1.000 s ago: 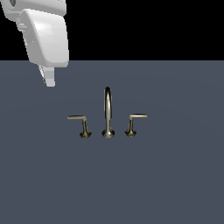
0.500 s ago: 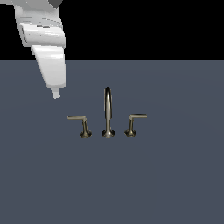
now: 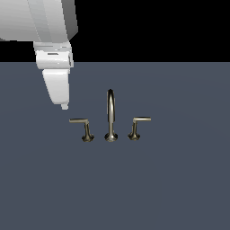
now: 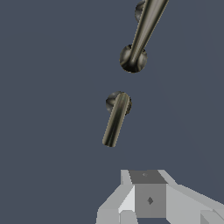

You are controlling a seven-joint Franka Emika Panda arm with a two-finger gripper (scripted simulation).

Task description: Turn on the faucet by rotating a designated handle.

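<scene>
Spout (image 3: 110,114) stands between two levers; the handle (image 3: 82,127) at exterior view's left, gripper (image 3: 64,106) above its arm tip.

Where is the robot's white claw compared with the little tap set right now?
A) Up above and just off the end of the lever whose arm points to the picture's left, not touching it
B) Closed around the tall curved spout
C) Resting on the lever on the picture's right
A: in the exterior view the gripper hangs above the handle, with a gap between them.

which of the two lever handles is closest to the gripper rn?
The handle on the exterior view's left, arm bending leftward; the gripper hangs just above its arm tip. The other lever sits beyond the spout.
</scene>
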